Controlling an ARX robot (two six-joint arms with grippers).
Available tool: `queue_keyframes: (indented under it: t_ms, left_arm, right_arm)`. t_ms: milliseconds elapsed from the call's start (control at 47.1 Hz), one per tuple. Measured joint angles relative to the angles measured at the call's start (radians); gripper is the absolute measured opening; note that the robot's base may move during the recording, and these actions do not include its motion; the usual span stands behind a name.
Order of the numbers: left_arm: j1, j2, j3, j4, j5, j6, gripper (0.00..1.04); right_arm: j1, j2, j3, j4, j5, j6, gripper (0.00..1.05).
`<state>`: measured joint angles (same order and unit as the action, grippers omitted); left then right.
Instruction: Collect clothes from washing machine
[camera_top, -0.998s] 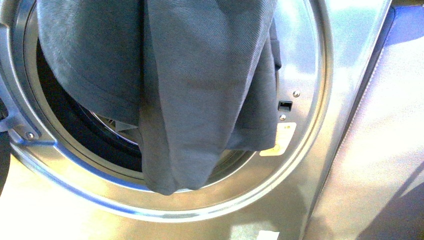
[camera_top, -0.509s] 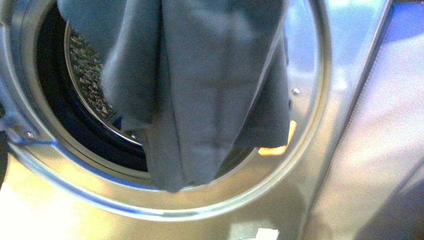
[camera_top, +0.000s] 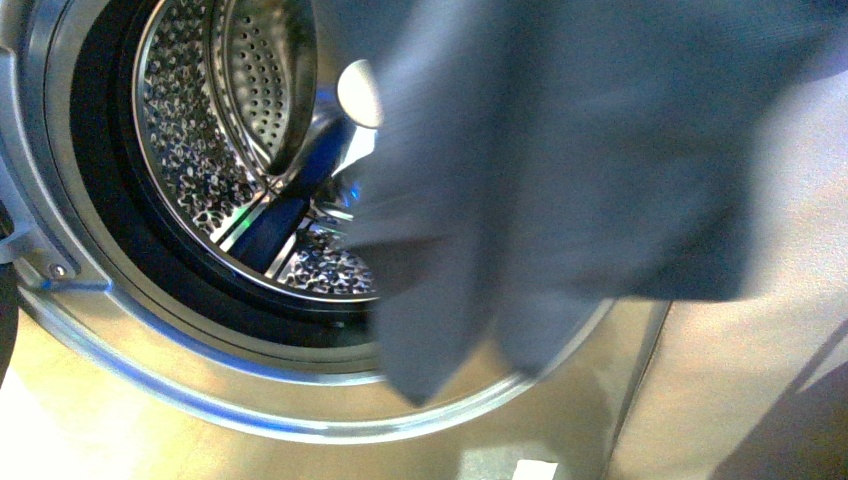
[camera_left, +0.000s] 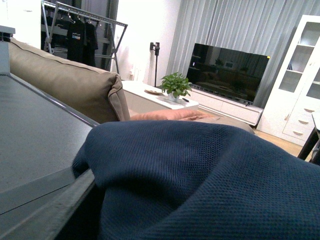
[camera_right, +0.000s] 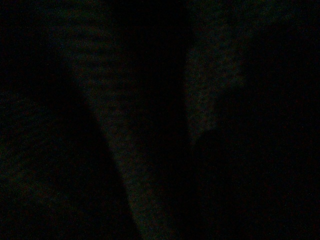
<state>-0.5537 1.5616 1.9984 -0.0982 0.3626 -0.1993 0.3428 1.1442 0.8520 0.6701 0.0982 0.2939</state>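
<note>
The clothes, dark navy fabric, hang blurred in front of the right half of the washing machine's round opening in the front view, their lower ends reaching down to the silver rim. The perforated steel drum shows bare on the left. In the left wrist view the clothes fill the lower frame as knitted navy cloth and hide the jaws; my left gripper is shut on the clothes. The right wrist view is dark. Neither gripper shows in the front view.
The washing machine's grey front panel runs below the porthole. The left wrist view shows a beige sofa, a grey flat top surface, a television, a potted plant and a white cabinet.
The clothes have swung to the right and away from the porthole, uncovering the drum's left and centre. The orange sticker that showed at the rim is now covered.
</note>
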Motion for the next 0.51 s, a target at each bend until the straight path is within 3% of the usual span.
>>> queue_keyframes:
  t_ms: [127,361,509]
  left_arm:
    - [0.0,0.0,0.0,0.0,0.0,0.0,1.0]
    - [0.0,0.0,0.0,0.0,0.0,0.0,0.98]
    - [0.0,0.0,0.0,0.0,0.0,0.0,0.98]
  right_arm:
    - [-0.11,-0.081,-0.013,-0.049,-0.07,0.037,0.08]
    - [-0.325,-0.182,-0.004,-0.18,-0.254,0.123,0.08]
    - [-0.523,-0.196,0.045,-0.288,-0.432,0.224,0.08]
